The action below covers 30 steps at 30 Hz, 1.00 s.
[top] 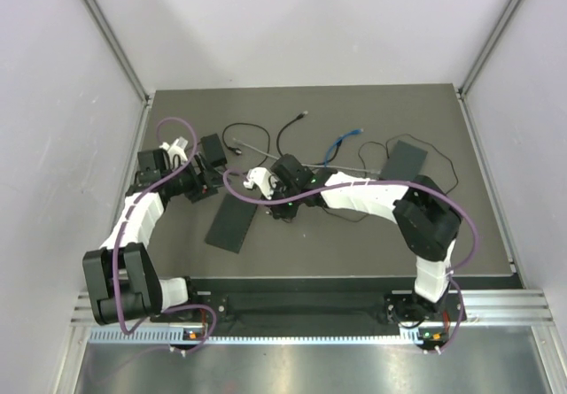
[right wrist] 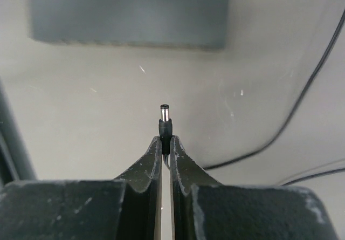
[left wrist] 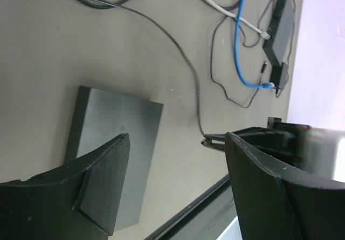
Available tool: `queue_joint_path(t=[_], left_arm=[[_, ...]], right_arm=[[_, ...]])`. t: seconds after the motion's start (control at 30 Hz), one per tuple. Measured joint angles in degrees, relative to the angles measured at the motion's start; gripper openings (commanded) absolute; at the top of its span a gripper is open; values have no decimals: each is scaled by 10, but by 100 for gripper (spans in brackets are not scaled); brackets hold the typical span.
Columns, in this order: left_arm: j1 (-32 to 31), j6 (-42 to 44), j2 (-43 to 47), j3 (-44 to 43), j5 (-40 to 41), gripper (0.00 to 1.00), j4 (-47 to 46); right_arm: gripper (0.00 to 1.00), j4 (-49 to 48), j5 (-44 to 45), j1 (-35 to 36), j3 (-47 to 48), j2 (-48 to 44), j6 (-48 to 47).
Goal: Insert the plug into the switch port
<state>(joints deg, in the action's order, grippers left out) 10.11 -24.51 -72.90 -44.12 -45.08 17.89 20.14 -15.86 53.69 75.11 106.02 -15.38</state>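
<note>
The switch (top: 232, 224) is a flat dark box lying on the mat. It also shows in the left wrist view (left wrist: 116, 127) and at the top of the right wrist view (right wrist: 129, 13). My right gripper (right wrist: 166, 140) is shut on a black barrel plug (right wrist: 164, 118). The plug's metal tip points at the switch's side, with a gap between them. In the top view the right gripper (top: 276, 210) is just right of the switch. My left gripper (left wrist: 178, 148) is open and empty. It hovers above the switch's far end (top: 205, 181).
A second dark box (top: 406, 159) lies at the right, also seen in the left wrist view (left wrist: 283, 27). A blue cable (top: 344, 142), a grey cable (left wrist: 215, 2) and black cables (top: 292, 128) are strewn across the back of the mat (top: 354, 243).
</note>
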Motion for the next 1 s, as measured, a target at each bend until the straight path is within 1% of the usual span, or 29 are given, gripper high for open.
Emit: queue_joint_path(t=[0.13,0.27,0.47,0.73,1.0], left_arm=[[0,-1,0,15,13,75,-7],[0,-4,-1,42,17,75,-12],[0,-11,-27,54,23,75,-33],[0,-26,-87,53,39,67,-50],[0,-28,-91,59,51,64,-68]], right_arm=[[0,-10,17,-1,-18,19,17],[0,-49,25,-1,-47,28,35],[0,-103,24,2,-48,59,47],[0,-105,23,6,36,121,50],[0,-61,32,6,91,150,55]])
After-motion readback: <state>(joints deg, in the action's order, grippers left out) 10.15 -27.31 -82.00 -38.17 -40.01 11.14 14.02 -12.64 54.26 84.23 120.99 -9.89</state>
